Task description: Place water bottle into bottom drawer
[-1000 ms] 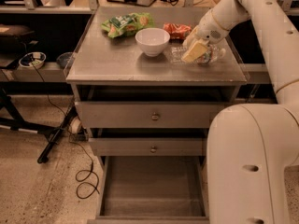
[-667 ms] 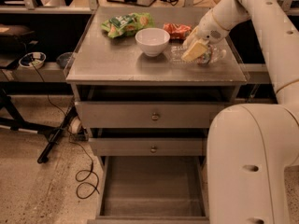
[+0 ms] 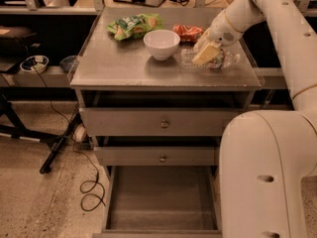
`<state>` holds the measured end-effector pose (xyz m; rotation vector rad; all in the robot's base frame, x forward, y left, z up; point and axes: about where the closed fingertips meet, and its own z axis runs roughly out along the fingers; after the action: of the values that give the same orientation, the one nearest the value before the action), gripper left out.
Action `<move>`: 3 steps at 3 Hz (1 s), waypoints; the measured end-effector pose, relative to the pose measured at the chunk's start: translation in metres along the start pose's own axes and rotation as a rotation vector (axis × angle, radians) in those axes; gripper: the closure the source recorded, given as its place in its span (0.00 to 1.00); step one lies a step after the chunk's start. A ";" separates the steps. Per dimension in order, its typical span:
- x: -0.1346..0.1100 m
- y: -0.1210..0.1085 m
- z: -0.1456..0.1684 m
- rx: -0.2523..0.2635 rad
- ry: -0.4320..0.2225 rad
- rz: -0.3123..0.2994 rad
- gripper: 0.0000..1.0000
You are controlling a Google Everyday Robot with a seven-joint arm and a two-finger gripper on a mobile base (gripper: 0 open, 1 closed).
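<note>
The water bottle lies on its side at the right of the grey cabinet top, clear and ribbed, with red and blue marks showing. My gripper is down on the bottle's middle, reaching in from the upper right, and covers part of it. The bottom drawer is pulled open at the foot of the cabinet, and its plain grey floor shows nothing in it.
A white bowl stands left of the bottle. A green snack bag and an orange-red packet lie behind. The two upper drawers with knobs are closed. My white arm shows right of the open drawer. A cable lies on the floor to the left.
</note>
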<state>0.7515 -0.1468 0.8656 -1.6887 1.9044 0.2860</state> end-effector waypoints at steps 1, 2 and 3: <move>-0.003 0.000 0.002 -0.003 -0.005 -0.010 1.00; -0.021 0.006 -0.008 -0.013 -0.028 -0.073 1.00; -0.051 0.017 -0.040 -0.001 -0.073 -0.198 1.00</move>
<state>0.7257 -0.1216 0.9222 -1.8263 1.6697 0.2668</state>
